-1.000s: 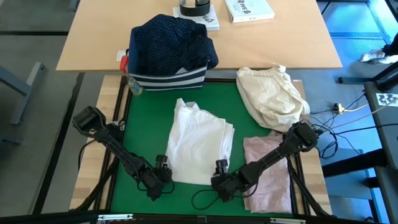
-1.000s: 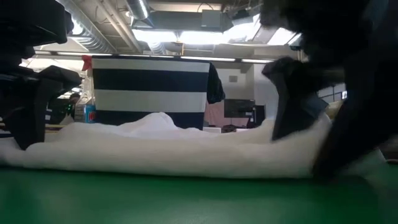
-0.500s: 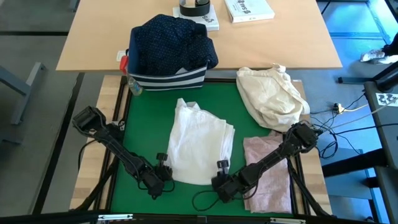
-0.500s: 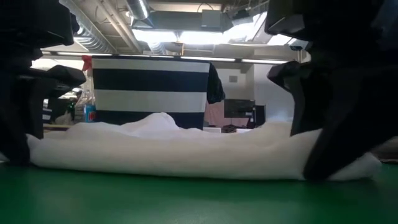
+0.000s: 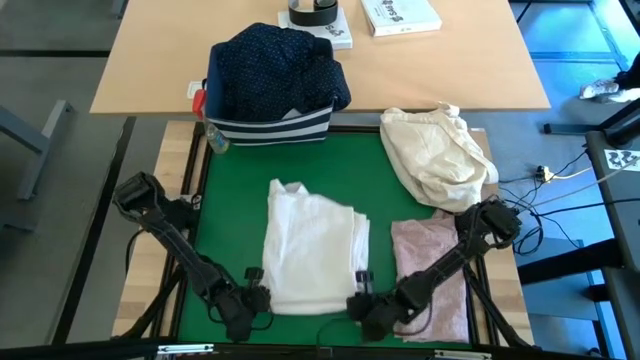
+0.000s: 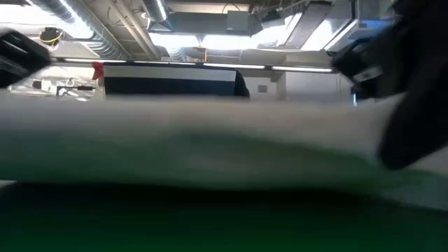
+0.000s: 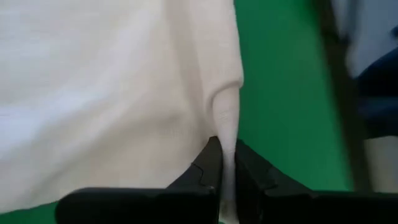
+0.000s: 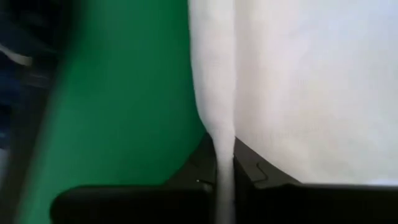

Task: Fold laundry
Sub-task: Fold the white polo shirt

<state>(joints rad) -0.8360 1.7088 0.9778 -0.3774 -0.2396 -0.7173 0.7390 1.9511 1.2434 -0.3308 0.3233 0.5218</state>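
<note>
Now the left end effector is clamped on one near corner of the white shirt, a thin pleat of cloth pinched between its fingers. The right end effector holds the opposite near corner the same way. Between them the shirt's near edge is lifted off the green bench. Just beside the right end effector lies the pale pink top; farther off sits the navy white-dotted shirt. Risk: each grip catches only a narrow fold, so uneven pulling could slip a corner free, skew the fold, or drag cloth onto the pink top.
</note>
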